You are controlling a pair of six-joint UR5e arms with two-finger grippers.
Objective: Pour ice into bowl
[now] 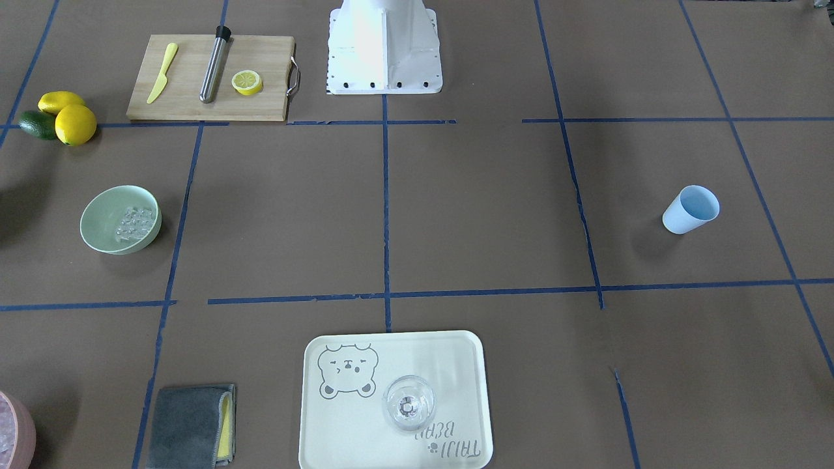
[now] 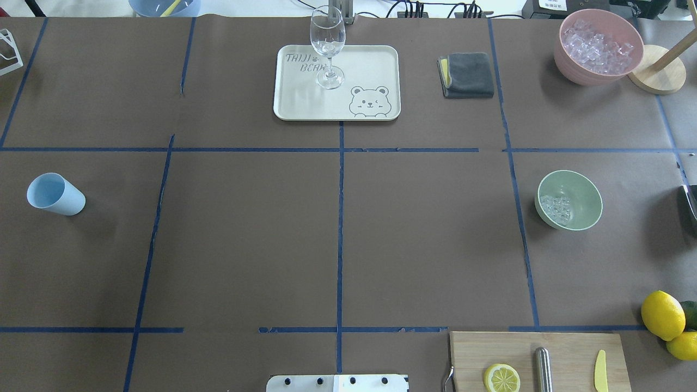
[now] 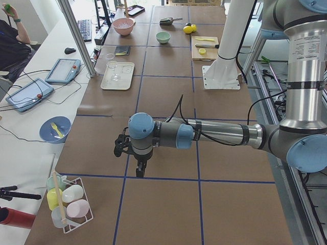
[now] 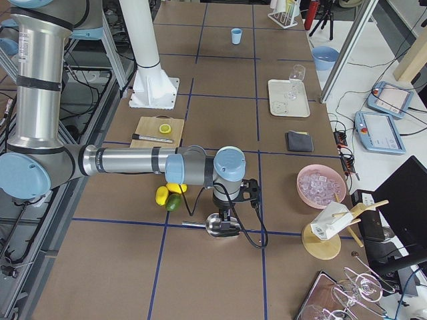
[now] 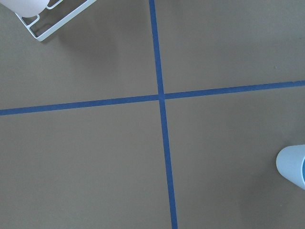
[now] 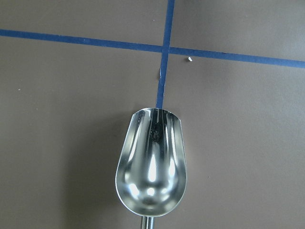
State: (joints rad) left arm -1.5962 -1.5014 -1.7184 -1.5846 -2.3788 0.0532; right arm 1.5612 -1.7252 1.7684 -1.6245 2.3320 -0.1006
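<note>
The pale mint-green bowl [image 1: 98, 225] [image 2: 582, 190] stands on the robot's right side of the table. A handful of clear ice cubes [image 1: 135, 221] [image 2: 556, 208] lies inside it. An empty metal scoop [image 6: 151, 164] [image 4: 217, 225] lies on the table, right under my right gripper [image 4: 225, 215]. I cannot tell whether that gripper is open or shut. My left gripper [image 3: 139, 171] hangs over bare table near the light blue cup [image 2: 54, 194] [image 5: 291, 164]. I cannot tell whether it is open or shut.
A pink container of ice [image 2: 599, 46] [image 4: 321, 185] stands at the far right corner. A tray [image 2: 294, 103] bears a clear glass [image 2: 328, 49]. There are also a grey cloth [image 2: 466, 74], a cutting board [image 1: 208, 104], lemons [image 1: 68, 117] and a cup rack [image 3: 69, 204].
</note>
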